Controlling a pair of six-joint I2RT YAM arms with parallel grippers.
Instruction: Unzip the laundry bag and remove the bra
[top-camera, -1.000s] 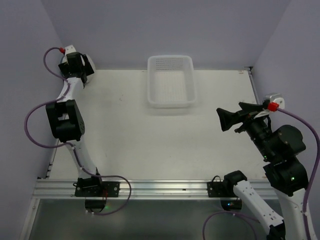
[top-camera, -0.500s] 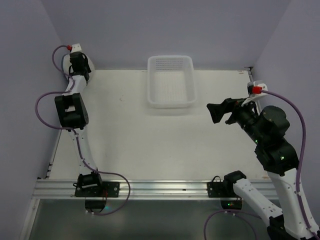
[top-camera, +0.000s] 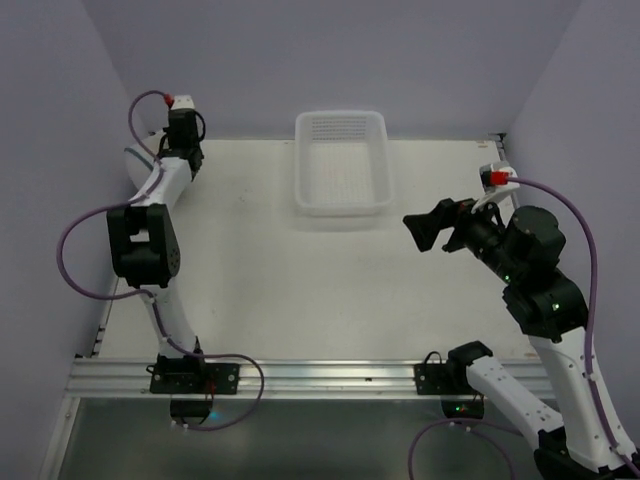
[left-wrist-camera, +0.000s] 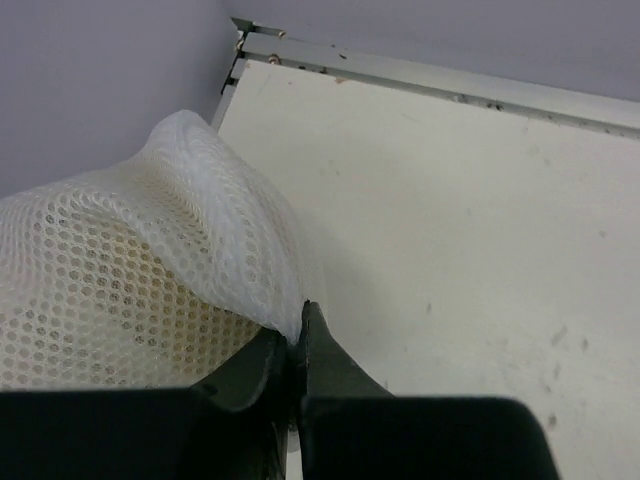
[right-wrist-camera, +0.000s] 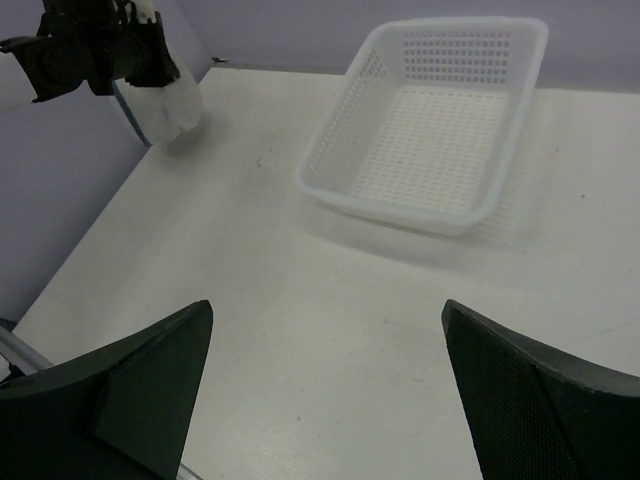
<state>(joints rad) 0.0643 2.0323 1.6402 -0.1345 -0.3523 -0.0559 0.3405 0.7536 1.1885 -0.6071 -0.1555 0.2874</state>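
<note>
The laundry bag (left-wrist-camera: 130, 270) is a white mesh pouch at the table's far left corner by the wall, also seen in the right wrist view as the bag (right-wrist-camera: 172, 106). My left gripper (left-wrist-camera: 297, 335) is shut on a fold of its mesh at the edge. In the top view the left gripper (top-camera: 184, 150) sits in that corner and largely covers the bag. The bra is hidden; only a beige tint shows through the mesh. A thin dark teal band, most likely the zip, shows in the top view. My right gripper (top-camera: 425, 228) hangs open above the table's right half, its jaws (right-wrist-camera: 325, 310) wide apart with nothing between them.
A white perforated plastic basket (top-camera: 342, 208) stands at the back centre, seen in the right wrist view as the basket (right-wrist-camera: 400, 212). Purple walls close the left, back and right sides. A metal rail (top-camera: 320, 375) runs along the near edge.
My left gripper went from open to shut on the bag's mesh, and its wrist shifted right along the back edge. The right arm swung left toward the table's middle, still open.
</note>
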